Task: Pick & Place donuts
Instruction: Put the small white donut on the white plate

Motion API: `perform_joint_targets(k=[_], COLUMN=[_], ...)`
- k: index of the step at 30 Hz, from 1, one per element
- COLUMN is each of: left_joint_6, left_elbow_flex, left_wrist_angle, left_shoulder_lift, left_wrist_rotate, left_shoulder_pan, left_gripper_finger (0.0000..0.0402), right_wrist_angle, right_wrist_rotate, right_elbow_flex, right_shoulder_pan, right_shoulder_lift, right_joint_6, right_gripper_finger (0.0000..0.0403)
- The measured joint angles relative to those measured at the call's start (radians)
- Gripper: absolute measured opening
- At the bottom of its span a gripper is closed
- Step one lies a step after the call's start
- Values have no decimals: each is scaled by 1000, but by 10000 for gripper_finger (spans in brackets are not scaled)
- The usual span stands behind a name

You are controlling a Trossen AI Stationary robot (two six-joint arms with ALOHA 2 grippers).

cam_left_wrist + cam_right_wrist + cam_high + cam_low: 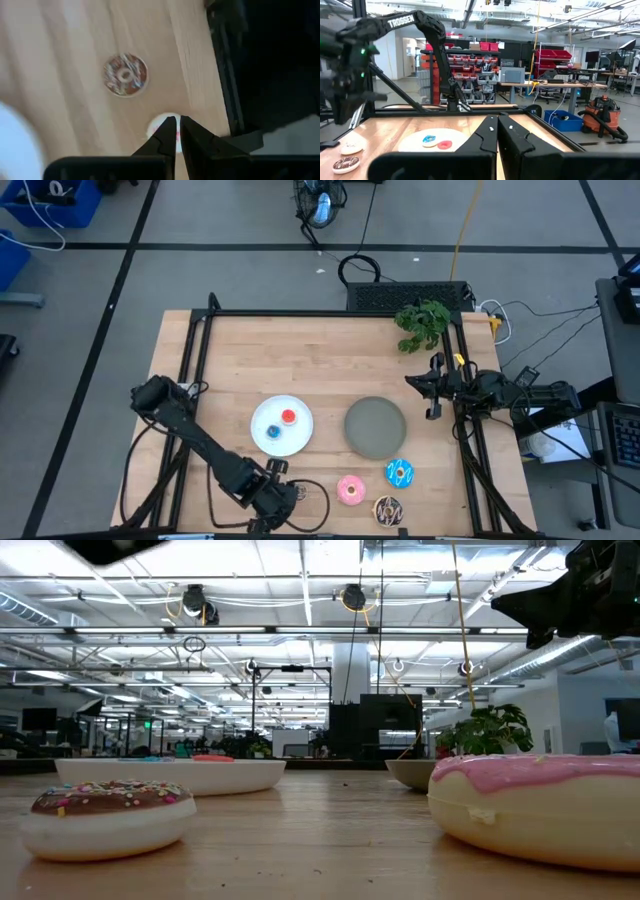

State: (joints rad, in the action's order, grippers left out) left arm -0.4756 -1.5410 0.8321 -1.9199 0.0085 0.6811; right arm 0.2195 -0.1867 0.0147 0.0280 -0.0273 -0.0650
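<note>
Jaws: both pairs are pressed together with nothing between them, as each wrist view shows.
Left gripper [290,498]: low over the near table edge, above two small sprinkled donuts, left of the pink-frosted ring donut [351,489].
Right gripper [433,393]: waits high at the far right side, near a green leafy plant [422,323].
Task things: a tiny red donut [289,417] and a tiny blue donut [273,431] already lie on the white round plate [263,442]; the pink one, a chocolate sprinkled donut [387,509] and a blue sprinkled donut [399,473] sit on bare wood, close together.
Step in hand: probably the left arm's approach to the next pick, the two small sprinkled donuts being nearest.
Next move: the fingers must part, then straddle the ring's rim.
Around: a grey round plate [375,427] stands bare between the white plate and the blue sprinkled donut.
In the way: nothing blocks the small white donut; the chocolate neighbour is near enough to be nudged.
</note>
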Motion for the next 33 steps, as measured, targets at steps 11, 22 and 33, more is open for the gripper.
perform_joint_targets(k=[11,22,33], left_joint_6=[78,-95,-219], left_elbow_flex=[-152,-329,-295], left_wrist_angle=[99,396,369], left_shoulder_lift=[-99,-197,-199], left_wrist_rotate=[-97,-156,-123], left_shoulder_pan=[34,46,64], left_gripper_finger=[31,32,173], right_wrist_angle=[-4,42,75], right_wrist_rotate=[3,0,1], right_elbow_flex=[0,0,0], right_shoulder_pan=[0,0,0], right_shoulder_lift=[0,0,0], right_joint_6=[0,0,0], right_gripper_finger=[0,0,0])
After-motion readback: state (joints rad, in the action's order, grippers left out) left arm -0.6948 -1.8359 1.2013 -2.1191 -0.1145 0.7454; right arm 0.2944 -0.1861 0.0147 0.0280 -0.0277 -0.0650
